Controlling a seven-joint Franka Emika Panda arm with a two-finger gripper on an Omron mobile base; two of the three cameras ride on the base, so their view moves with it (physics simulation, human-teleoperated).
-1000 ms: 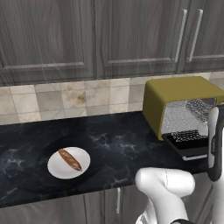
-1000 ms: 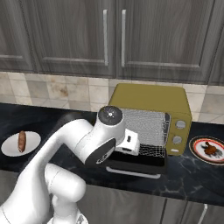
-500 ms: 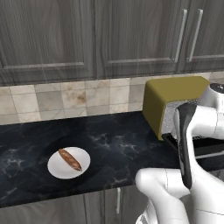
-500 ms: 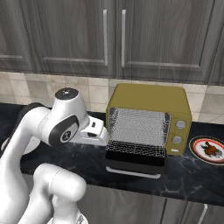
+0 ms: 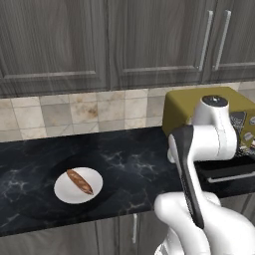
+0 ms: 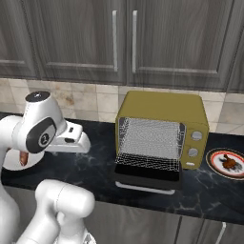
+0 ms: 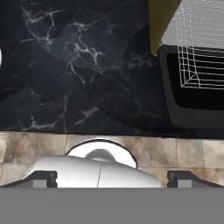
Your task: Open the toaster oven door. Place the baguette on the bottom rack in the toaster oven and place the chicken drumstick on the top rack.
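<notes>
The tool (image 7: 112,177) hangs empty, fingers (image 7: 43,178) spread wide, above the dark marble surface (image 7: 65,87) left of the toaster oven (image 6: 162,107). The toaster oven door (image 6: 147,177) lies folded down, open. The baguette (image 5: 79,182) rests on a white plate (image 5: 64,191); the chicken drumstick (image 6: 229,163) on another.

Support surface: black marble countertop (image 5: 129,159), white veining, tiled wall behind.
Left area: white plate (image 5: 78,185) bearing the baguette (image 5: 79,182).
Right of centre: toaster oven (image 6: 162,131), with the toaster oven door (image 6: 147,178) folded down flat.
Far right: patterned plate (image 6: 228,163) bearing the chicken drumstick (image 6: 230,163).
</notes>
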